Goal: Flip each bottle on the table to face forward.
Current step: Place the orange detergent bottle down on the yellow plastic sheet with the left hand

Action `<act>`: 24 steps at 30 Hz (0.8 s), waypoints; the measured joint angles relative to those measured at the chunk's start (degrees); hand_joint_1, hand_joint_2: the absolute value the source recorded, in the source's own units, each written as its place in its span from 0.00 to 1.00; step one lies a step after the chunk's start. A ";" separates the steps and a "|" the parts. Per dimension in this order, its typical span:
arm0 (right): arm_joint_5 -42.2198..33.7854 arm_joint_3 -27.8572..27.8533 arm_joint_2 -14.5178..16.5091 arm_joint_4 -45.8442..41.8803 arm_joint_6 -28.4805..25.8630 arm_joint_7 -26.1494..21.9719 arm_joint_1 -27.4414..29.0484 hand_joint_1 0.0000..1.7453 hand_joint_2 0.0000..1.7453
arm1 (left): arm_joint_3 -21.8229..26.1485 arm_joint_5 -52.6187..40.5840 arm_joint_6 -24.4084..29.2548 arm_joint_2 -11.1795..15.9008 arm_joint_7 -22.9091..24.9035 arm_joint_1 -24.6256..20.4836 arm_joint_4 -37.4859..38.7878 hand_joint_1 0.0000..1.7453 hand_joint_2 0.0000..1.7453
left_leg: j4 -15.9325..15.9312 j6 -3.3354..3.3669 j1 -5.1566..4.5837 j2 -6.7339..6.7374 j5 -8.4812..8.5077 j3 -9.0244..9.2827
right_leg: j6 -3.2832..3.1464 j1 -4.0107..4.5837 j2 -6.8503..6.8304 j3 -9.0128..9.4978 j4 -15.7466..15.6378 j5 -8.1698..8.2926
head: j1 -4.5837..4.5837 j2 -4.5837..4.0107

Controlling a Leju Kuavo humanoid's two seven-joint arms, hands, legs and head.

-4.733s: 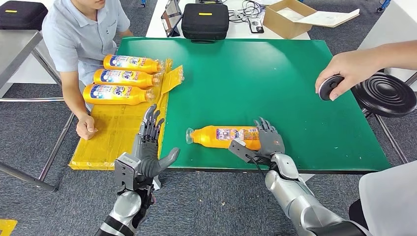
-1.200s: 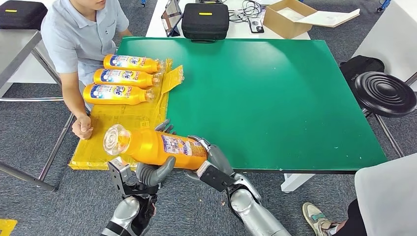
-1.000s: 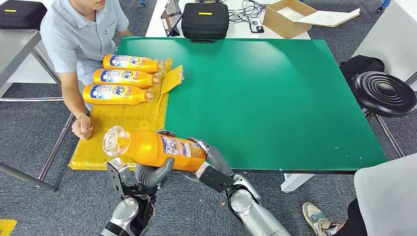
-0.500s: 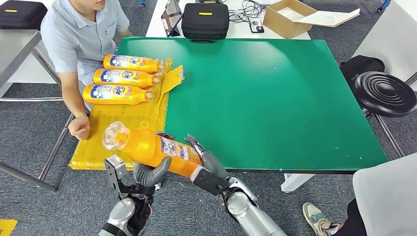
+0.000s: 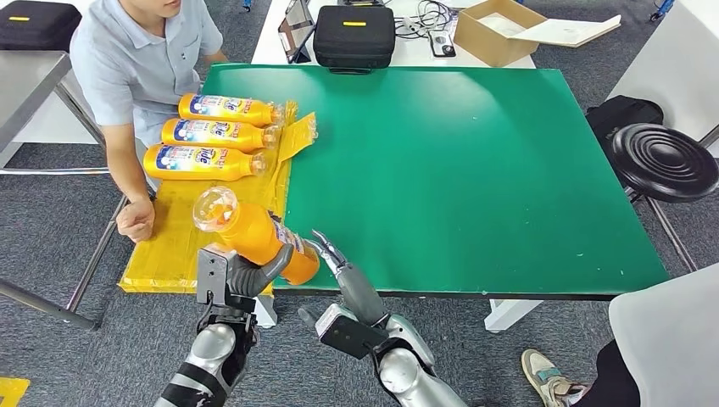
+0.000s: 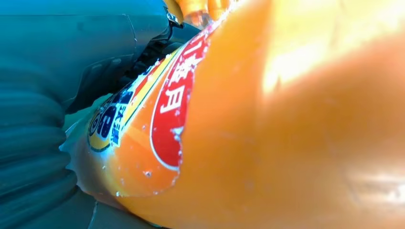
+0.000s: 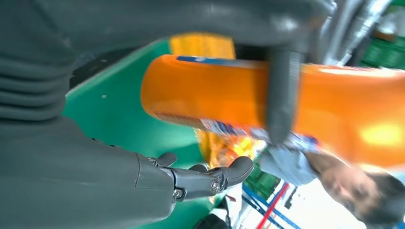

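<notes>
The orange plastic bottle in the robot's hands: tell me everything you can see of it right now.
The orange plastic bottle is translucent orange with a clear cap end and a printed label bearing red, blue and yellow marks. It is held off the table, tilted, cap end raised toward the camera, above the near left edge of the green table by the yellow mat. The left hand grips its body; the right hand has fingers spread beside its base.

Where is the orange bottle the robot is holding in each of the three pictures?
Head view: the orange bottle is low and left of middle, tilted, cap up, gripped by the left hand.
Left wrist view: the bottle covers most of the picture, red label showing.
Right wrist view: the bottle lies across the upper middle.
Shared landmark: the green table, also in the right wrist view.
</notes>
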 joint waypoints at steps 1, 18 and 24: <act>-0.25 0.00 0.08 -0.61 -0.01 -0.06 0.21 0.00 0.00 | 0.14 -0.12 0.13 0.08 -0.04 -0.22 0.30 1.00 1.00 | 0.00 0.00 0.00 0.02 0.00 0.00 | 0.00 0.00 0.00 0.00 0.00 0.00 | 0.00 0.00; -8.82 -1.97 2.42 -6.54 -1.27 2.55 1.33 0.00 0.00 | 4.18 -30.57 24.36 2.82 -1.10 -7.37 8.51 1.00 1.00 | 0.00 -0.06 0.05 -0.01 0.06 0.00 | -0.01 0.04 0.00 0.01 0.02 0.01 | 0.00 0.00; -10.17 0.66 3.06 -7.03 1.47 1.86 1.28 0.00 0.00 | 8.15 -46.23 26.11 3.57 3.77 -14.59 21.37 1.00 1.00 | 0.00 -0.06 0.05 0.01 0.08 0.00 | 0.00 0.03 0.00 0.02 0.04 0.02 | 0.01 0.00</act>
